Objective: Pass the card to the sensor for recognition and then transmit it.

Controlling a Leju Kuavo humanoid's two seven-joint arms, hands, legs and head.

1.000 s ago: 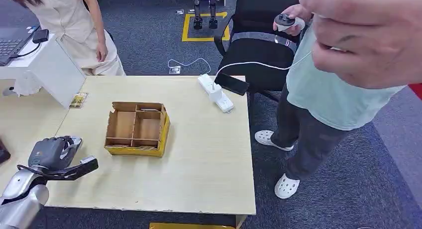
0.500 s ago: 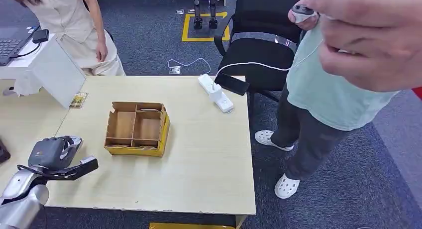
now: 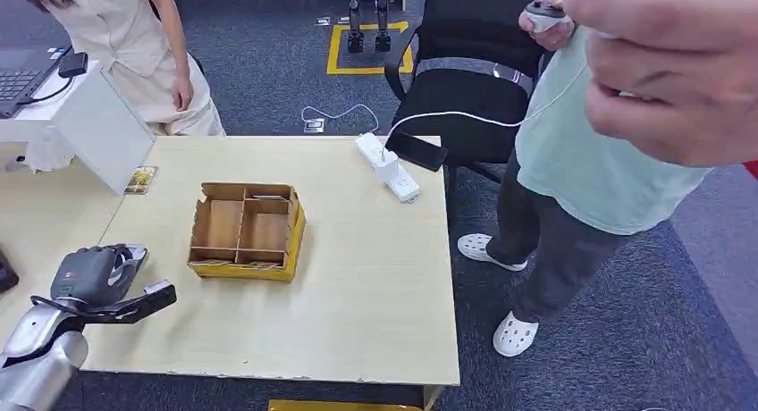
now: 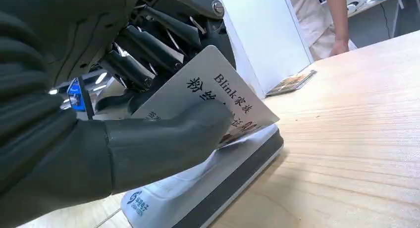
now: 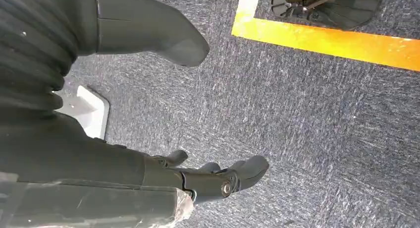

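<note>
In the head view, the left hand point(image 3: 92, 274) is at the near left corner of the wooden table point(image 3: 357, 286), above a small white device, the sensor point(image 3: 134, 253), which is mostly hidden under it. From here the card cannot be made out. In the middle of the table stands a cardboard box point(image 3: 246, 230) with compartments, well apart from the hand. At the far edge lies a white power strip point(image 3: 387, 167) with a cable. A person in a beige dress point(image 3: 134, 45) sits at the far left, and a person in a light green shirt point(image 3: 599, 161) stands at the right side, holding a small controller point(image 3: 543, 16).

The left wrist view gives what the head view hides. The left hand point(image 4: 148, 104) pinches the card point(image 4: 208, 101) between the thick thumb and the darker fingers point(image 4: 148, 39). The card is white with black printed characters, tilted, and its lower edge is just above the sensor point(image 4: 198, 183), a white body on a dark base that rests on the table point(image 4: 346, 139); I cannot tell if they touch.

In the right wrist view, the right hand point(image 5: 163, 114) hangs over a grey carpet point(image 5: 322, 119) with a yellow line point(image 5: 327, 39). Its fingers are apart and hold nothing.
</note>
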